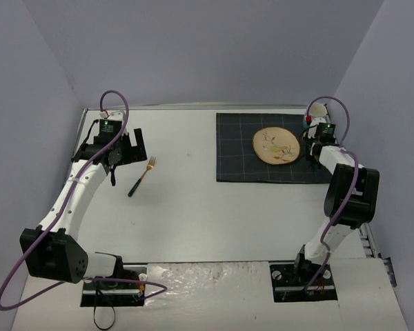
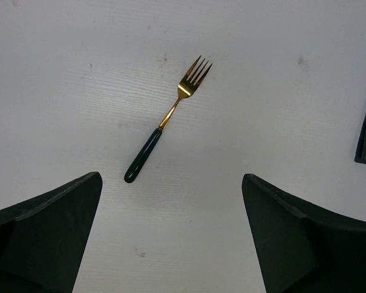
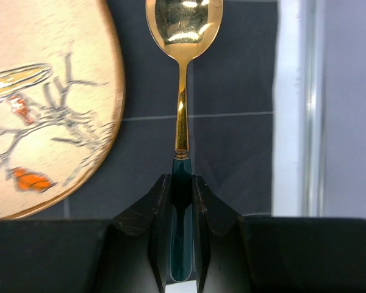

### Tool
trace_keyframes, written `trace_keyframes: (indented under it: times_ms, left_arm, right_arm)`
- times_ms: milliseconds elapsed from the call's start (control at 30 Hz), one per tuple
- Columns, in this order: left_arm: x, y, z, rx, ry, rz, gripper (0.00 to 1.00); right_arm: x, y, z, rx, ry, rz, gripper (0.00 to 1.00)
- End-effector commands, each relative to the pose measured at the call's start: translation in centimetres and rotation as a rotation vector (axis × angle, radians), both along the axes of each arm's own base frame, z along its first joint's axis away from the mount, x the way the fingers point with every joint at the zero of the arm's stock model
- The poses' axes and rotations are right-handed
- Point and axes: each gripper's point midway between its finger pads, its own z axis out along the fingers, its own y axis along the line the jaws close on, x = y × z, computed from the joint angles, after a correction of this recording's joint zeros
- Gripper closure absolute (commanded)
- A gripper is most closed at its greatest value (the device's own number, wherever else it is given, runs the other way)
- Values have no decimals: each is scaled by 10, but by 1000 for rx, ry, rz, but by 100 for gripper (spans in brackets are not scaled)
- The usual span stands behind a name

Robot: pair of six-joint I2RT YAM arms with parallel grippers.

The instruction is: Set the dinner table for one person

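Note:
A fork with a gold head and dark green handle lies on the white dinner table, left of centre. In the left wrist view the fork lies ahead of my open, empty left gripper, which hovers above the table. My left gripper is just left of the fork. My right gripper is shut on the green handle of a gold spoon, over the dark checked mat, right of the tan patterned plate. The plate sits on the mat. No person shows.
A light blue cup with a white inside stands at the far right corner behind my right gripper. The table's right edge rail runs close beside the spoon. Grey walls enclose the table on three sides.

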Motion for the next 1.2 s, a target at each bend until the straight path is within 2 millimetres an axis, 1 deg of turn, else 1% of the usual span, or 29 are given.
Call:
trace_keyframes:
  times_ms: [0,67,167,333,600,867,1067,1133,1167]
  left_arm:
    - [8,-1,26,2,-76,-6,3]
    - [8,-1,25,6,-71,-5,3]
    - [8,-1,23,7,-64,-7,3]
    - [9,0,19,14,-51,-5,3]
    - [10,1,16,19,-42,-3,3]
    - [10,1,15,21,-39,-4,3]
    - [9,1,16,21,-42,-1,3]
    - [9,1,17,22,-45,-2,3]
    - [9,1,17,22,-46,-1,3]
  right_arm:
    - [25,-28,31,-43,-95,24,100]
    - [25,-35,30,-28,-97,19,100]
    - [25,-44,24,-51,-70,33,100]
    - [31,-50,16,-51,-53,53,100]
    - [31,-51,4,-30,-32,73,100]
    - [25,-50,-21,-3,14,82,100]
    - [21,-51,-29,-4,34,82,100]
    - [20,-53,-32,0,39,74,94]
    - [19,-53,-34,2,44,68,82]
